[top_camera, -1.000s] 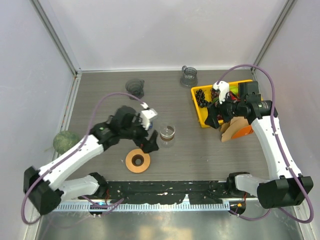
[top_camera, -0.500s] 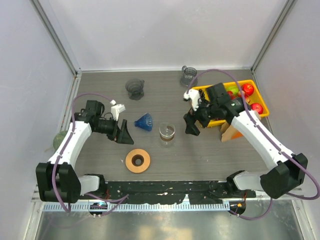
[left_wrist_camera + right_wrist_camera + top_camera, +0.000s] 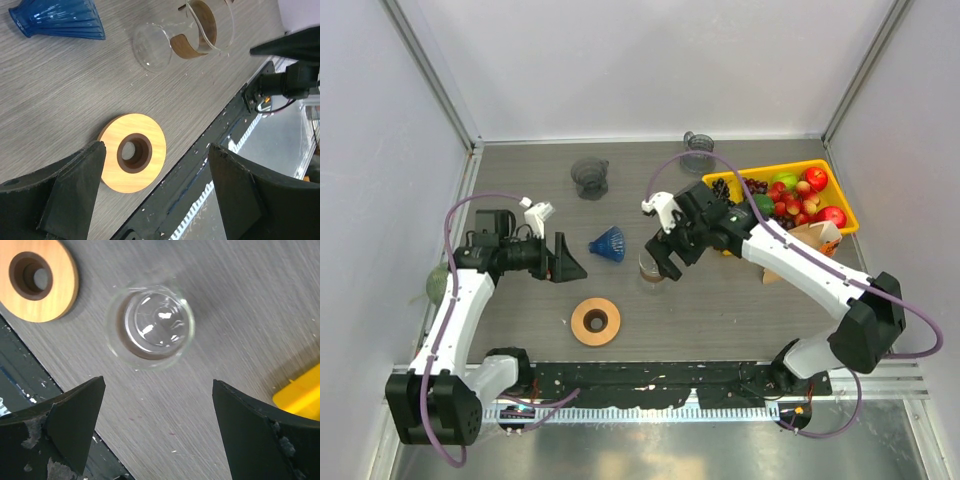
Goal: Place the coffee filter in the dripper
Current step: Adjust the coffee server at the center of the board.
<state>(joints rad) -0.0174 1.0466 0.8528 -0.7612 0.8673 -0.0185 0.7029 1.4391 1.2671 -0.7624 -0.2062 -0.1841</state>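
The blue ribbed dripper lies on its side on the table, also in the left wrist view. A brown paper coffee filter stands at the right, partly hidden by my right arm. My left gripper is open and empty, left of the dripper; in its wrist view it is above the wooden ring. My right gripper is open and empty over the glass carafe; its wrist view shows the carafe just beyond the fingertips.
The wooden ring lies near the front edge. A yellow tray of fruit is at the back right. Two dark glass vessels stand at the back. A green ball sits at the left wall.
My left arm has drawn back to the left, leaving the blue dripper uncovered on the table. My right arm has swung left from the tray to above the carafe.
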